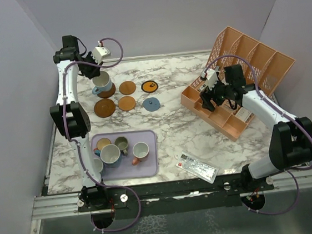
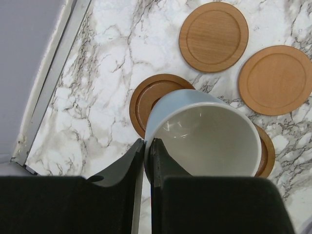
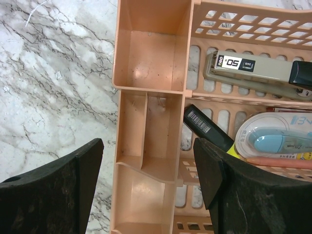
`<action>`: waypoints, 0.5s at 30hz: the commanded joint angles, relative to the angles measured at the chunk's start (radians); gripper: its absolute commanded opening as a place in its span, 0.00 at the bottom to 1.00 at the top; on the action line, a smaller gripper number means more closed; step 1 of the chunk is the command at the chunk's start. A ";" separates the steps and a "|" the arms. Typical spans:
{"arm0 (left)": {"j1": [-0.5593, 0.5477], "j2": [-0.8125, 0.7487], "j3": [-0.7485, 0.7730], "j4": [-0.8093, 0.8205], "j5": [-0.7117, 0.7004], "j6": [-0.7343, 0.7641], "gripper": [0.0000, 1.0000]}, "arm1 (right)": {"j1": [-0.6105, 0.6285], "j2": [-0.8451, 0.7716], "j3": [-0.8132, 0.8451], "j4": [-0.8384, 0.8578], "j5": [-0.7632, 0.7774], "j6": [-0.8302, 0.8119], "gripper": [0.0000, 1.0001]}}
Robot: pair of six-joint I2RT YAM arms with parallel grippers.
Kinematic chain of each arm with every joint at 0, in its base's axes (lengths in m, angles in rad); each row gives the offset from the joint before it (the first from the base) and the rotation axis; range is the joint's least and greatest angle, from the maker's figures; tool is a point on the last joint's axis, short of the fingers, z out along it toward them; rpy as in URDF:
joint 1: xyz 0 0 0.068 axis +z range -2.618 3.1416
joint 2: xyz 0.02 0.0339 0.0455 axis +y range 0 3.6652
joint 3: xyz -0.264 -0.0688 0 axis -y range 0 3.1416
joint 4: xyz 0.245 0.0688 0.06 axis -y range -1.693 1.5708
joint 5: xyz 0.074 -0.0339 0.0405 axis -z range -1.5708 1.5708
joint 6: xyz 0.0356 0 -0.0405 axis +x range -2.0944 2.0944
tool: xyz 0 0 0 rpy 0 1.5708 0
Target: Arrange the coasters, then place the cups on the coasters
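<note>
My left gripper (image 1: 93, 73) (image 2: 146, 142) is shut on the rim of a light blue cup (image 1: 101, 82) (image 2: 204, 131). One finger is inside the rim and one outside. The cup hangs tilted over the far dark brown coaster (image 1: 109, 92) (image 2: 151, 97); I cannot tell whether it touches. Near it lie the other dark brown coaster (image 1: 105, 107), two tan coasters (image 1: 127, 87) (image 1: 126, 103), an orange one with a black mark (image 1: 150, 86) and a grey-blue one (image 1: 152, 104). Several cups (image 1: 111, 154) stand on the lavender tray (image 1: 150, 165). My right gripper (image 1: 207, 97) (image 3: 148, 165) is open over the organiser, holding nothing.
The orange slotted organiser (image 1: 240, 69) (image 3: 151, 48) stands at the right, holding a stapler (image 3: 253, 68), a black-and-yellow marker (image 3: 207, 127) and a correction tape (image 3: 278, 139). A flat packet (image 1: 197, 167) lies near the front edge. Grey walls enclose the table on three sides.
</note>
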 commanded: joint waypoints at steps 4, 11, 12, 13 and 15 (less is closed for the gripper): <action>0.013 0.072 0.105 0.008 0.076 0.015 0.00 | -0.004 -0.031 0.002 0.004 0.013 -0.017 0.76; 0.019 0.106 0.110 0.056 0.062 -0.016 0.00 | -0.004 -0.028 0.002 0.004 0.012 -0.017 0.76; 0.020 0.110 0.111 0.061 0.061 -0.020 0.00 | -0.004 -0.029 0.002 0.004 0.012 -0.018 0.76; 0.023 0.114 0.112 0.065 0.060 -0.025 0.00 | -0.004 -0.028 0.002 0.004 0.011 -0.018 0.76; 0.026 0.115 0.115 0.074 0.063 -0.037 0.00 | -0.004 -0.028 0.002 0.004 0.012 -0.018 0.76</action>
